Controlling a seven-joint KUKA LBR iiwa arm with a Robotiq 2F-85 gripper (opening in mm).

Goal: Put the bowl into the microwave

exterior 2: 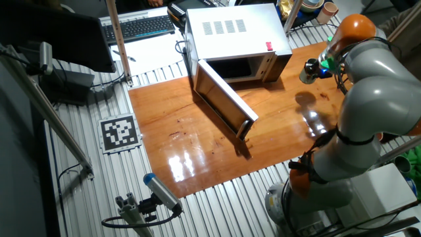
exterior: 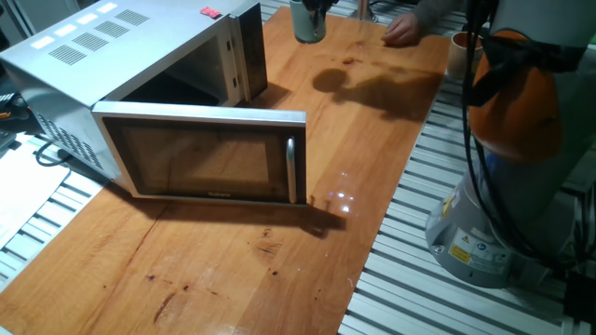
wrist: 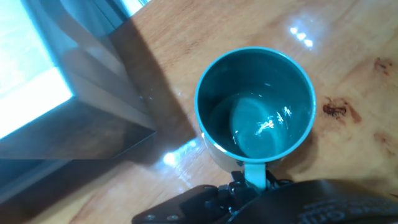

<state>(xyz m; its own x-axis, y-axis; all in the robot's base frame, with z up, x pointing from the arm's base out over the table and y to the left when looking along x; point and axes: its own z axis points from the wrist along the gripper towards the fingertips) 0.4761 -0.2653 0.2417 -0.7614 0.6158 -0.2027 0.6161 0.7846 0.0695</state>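
Gripper [wrist: 252, 186] jaws pinch the bowl [wrist: 255, 102] by its handle, fingertips mostly hidden; microwave [exterior: 158, 102] door stands open.

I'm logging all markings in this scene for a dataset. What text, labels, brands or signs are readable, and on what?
No text can be read.
Microwave door: a small brand mark at the bottom edge, too blurred.
Robot base: a yellow warning sticker and a white label, too small.
Square black-and-white marker beside the table: a pattern, no words.
Keyboard: keys illegible.
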